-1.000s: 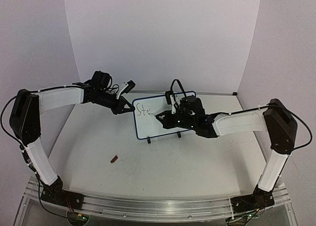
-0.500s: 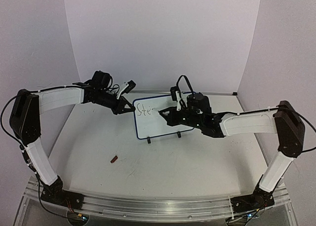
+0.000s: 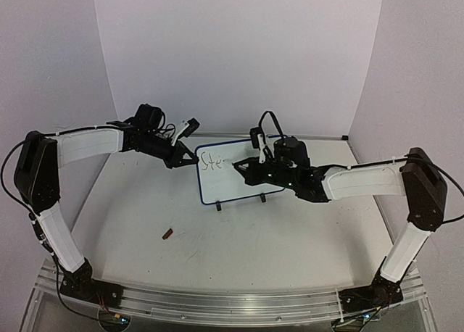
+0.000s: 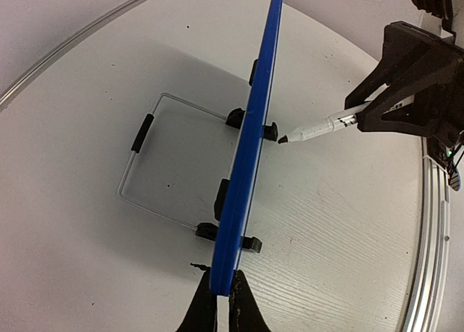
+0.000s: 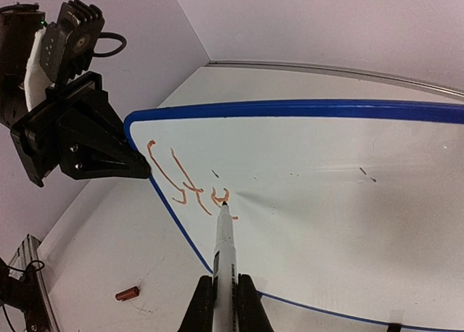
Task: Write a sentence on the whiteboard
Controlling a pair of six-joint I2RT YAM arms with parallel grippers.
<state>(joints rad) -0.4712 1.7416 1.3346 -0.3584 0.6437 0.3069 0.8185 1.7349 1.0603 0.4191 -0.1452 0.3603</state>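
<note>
Whiteboard pinched by the left gripper, marker held to it by the right.

Seen from the top camera, the whiteboard (image 3: 217, 187) is stood upright on its black feet toward 12 o'clock of the table (image 3: 254, 252). Its blue-framed edge at 10 o'clock is clamped between the closed fingers of the left gripper (image 3: 194, 158). The right gripper (image 5: 222, 283), reaching in from 3 o'clock, is closed tight around a marker (image 5: 223, 241). The marker's dark tip is set at the last stroke of the sentence (image 5: 185, 180). Only a few orange-red cursive letters are written, in the board's 10 o'clock corner. A small reddish cap (image 3: 168, 235) is left lying on the table at 7 o'clock from the board, well apart from it.
</note>
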